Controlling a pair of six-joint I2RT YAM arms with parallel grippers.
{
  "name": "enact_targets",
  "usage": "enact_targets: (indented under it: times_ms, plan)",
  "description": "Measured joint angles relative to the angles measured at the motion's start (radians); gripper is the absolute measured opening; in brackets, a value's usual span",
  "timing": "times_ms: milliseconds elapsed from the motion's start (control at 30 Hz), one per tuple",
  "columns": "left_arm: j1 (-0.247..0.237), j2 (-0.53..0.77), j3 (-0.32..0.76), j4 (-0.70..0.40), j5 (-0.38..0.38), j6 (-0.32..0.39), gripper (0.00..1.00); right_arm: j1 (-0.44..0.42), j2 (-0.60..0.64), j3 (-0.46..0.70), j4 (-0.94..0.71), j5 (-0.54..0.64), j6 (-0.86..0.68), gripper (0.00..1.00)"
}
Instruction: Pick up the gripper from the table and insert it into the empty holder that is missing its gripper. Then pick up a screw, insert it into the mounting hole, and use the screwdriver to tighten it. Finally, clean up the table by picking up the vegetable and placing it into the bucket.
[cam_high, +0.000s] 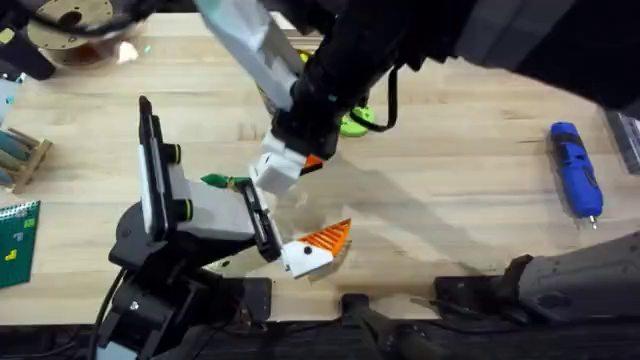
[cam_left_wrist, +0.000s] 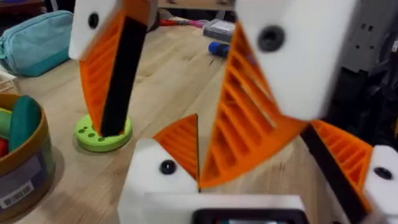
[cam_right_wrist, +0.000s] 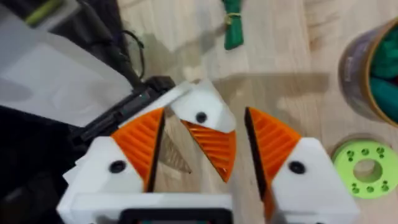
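Observation:
The orange gripper (cam_right_wrist: 214, 149) sits on the white holder (cam_right_wrist: 199, 113), the farther finger of my left gripper (cam_high: 305, 208). My left gripper is open, with one right finger between its own. My right gripper (cam_right_wrist: 208, 152) is open and straddles the holder (cam_high: 275, 172), with a gap showing on each side. The dark-green vegetable (cam_high: 222, 182) lies on the table (cam_high: 450, 210) just left of both grippers. The blue screwdriver (cam_high: 577, 170) rests at the far right. The bucket (cam_left_wrist: 25, 168) stands beside the green disc.
A bright green disc (cam_high: 357, 122) with holes lies under the right arm. A spool sits at the back left. A small wooden rack (cam_high: 20, 150) and a green board (cam_high: 15, 240) line the left edge. A teal pouch (cam_left_wrist: 37, 40) lies farther off.

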Motion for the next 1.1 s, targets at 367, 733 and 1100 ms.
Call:
enact_targets:
  times_ms: [367, 733, 1100]
  plan:
    - [0.0, 0.0, 0.0, 0.0, 0.0, 0.0, 0.985, -0.114, -0.088, -0.002, -0.056, 0.002, 0.003, 0.911]
    - [0.0, 0.0, 0.0, 0.0, 0.0, 0.0, 0.985, -0.304, -0.192, -0.003, -0.251, -0.037, -0.023, 0.991]
    - [0.0, 0.0, 0.0, 0.0, 0.0, 0.0, 0.985, -0.498, -0.684, -0.506, -0.037, -0.162, 0.049, 0.992]
